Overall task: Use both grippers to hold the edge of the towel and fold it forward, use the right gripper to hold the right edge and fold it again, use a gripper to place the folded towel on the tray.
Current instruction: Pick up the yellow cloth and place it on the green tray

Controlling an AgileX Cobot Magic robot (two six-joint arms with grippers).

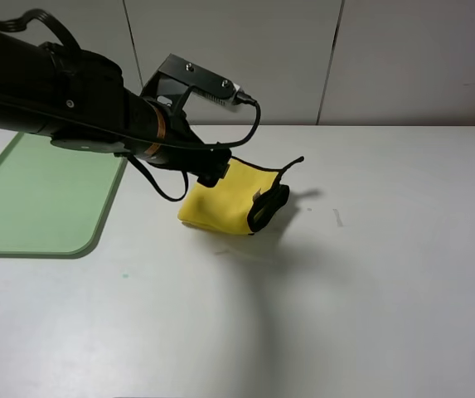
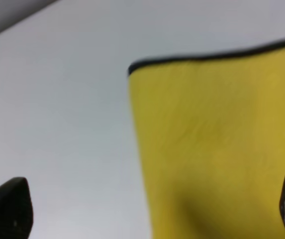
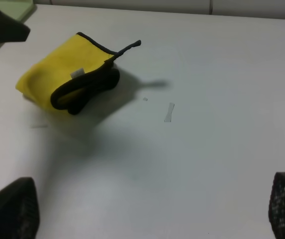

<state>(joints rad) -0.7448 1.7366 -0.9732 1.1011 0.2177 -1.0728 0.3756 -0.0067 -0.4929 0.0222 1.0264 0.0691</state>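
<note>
The yellow towel (image 1: 225, 203) lies folded into a small bundle on the white table, its black-trimmed edge (image 1: 269, 207) bunched on the right side and the corner loop sticking up. My left gripper (image 1: 212, 170) reaches in from the left and hovers at the towel's back left corner. In the left wrist view the left gripper (image 2: 149, 214) is open, one fingertip (image 2: 8, 211) over bare table and the other over the towel (image 2: 212, 139). My right gripper (image 3: 147, 211) is open and empty, well back from the towel (image 3: 57, 74). The pale green tray (image 1: 38, 199) sits at the left.
The black-sleeved left arm (image 1: 55, 91) and its cable stretch over the tray's far right corner. A small scrap of tape (image 3: 168, 112) lies on the table right of the towel. The table's front and right parts are bare white surface.
</note>
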